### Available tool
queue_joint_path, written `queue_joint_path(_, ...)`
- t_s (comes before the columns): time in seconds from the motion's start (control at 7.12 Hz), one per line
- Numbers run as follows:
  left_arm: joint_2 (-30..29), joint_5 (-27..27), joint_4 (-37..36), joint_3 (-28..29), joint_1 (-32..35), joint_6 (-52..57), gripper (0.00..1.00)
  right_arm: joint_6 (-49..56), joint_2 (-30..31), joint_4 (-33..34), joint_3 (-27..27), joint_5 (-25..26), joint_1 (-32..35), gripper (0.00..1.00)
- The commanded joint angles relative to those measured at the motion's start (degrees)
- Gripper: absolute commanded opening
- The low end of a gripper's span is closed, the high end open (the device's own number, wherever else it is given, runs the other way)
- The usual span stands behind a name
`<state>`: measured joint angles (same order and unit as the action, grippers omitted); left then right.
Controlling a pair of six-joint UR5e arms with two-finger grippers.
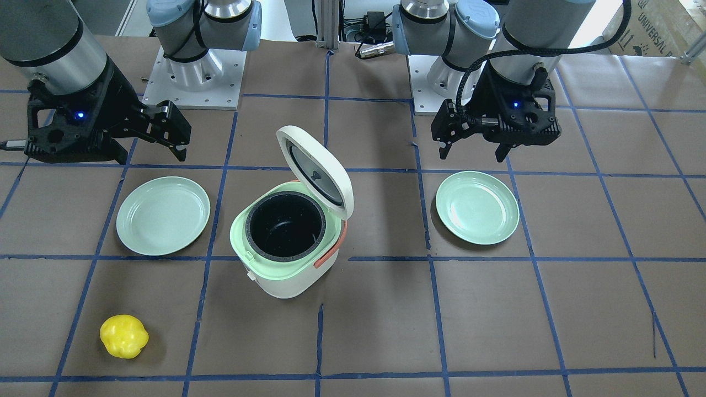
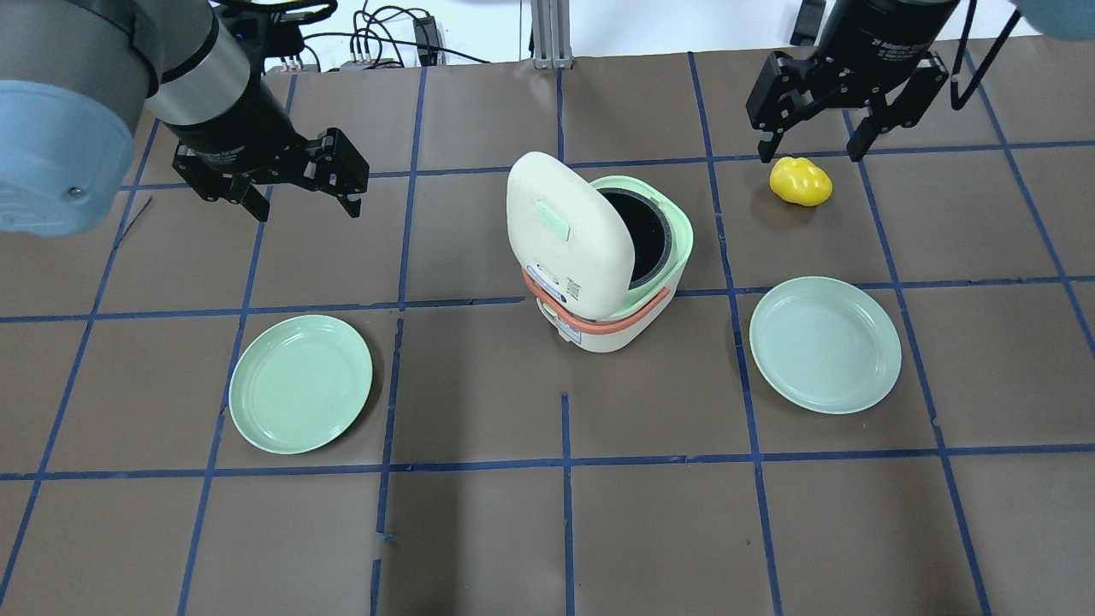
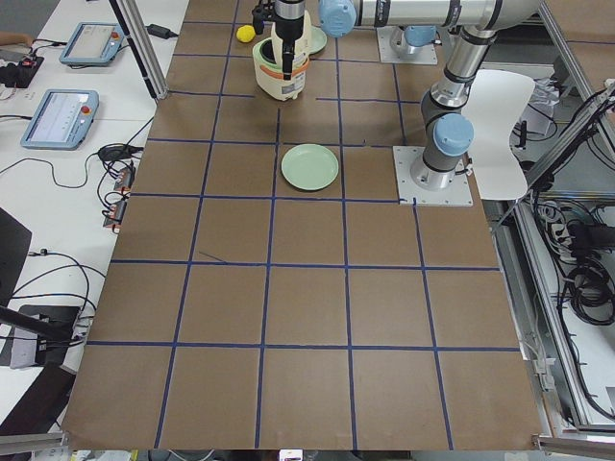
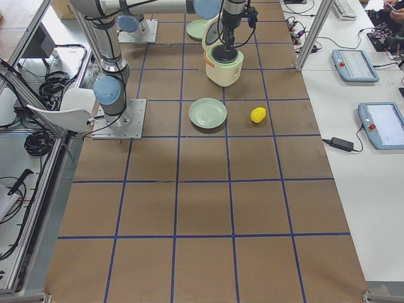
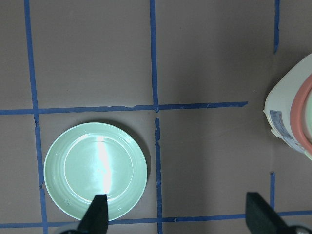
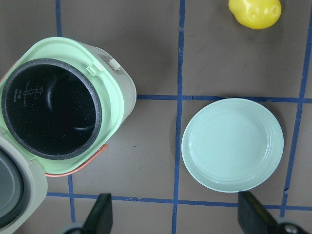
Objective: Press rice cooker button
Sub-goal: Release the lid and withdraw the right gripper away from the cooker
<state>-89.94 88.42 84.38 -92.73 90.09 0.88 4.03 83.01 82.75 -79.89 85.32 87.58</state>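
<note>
Overhead exterior view: the rice cooker [image 2: 599, 338] is seen standing upright near the middle of the table [image 2: 547, 530], between two pale green plates. Its lid [image 2: 569, 231] is raised and stands nearly upright on its hinge. The hinge side is turned towards the robot and somewhat to its left, and the dark inner pot [image 1: 284, 226] is laid open. The latch side is thus pointed away from the robot and towards its right, so the hinge-to-latch axis is set at a slant to the blue tape lines. A small white tab [image 6: 113, 63] is visible on the front wall just below the rim. An orange handle [image 2: 599, 325] is folded down round the hinge side.

The left gripper [image 2: 304, 208] is held above the table, well apart from the cooker, with its fingers spread wide and nothing between them. The left plate [image 2: 300, 383] is shown under one fingertip in the left wrist view. The right gripper [image 2: 808, 154] is likewise held high, fingers parted and empty, above the right plate [image 2: 825, 344]. A yellow object [image 2: 801, 181] lies beyond that plate, on the side away from the robot.
</note>
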Motion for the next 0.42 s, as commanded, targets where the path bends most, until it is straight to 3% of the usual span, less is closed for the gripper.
queue_joint_path(0.0,0.03,0.0,0.0,0.0,0.0,0.0,1.0,-0.25,0.05,-0.05,0.08,-0.07,0.22,0.91)
queue_joint_path(0.28,0.03,0.0,0.0,0.0,0.0,0.0,1.0,-0.34,0.05,0.3,0.17,-0.16,0.31,0.91)
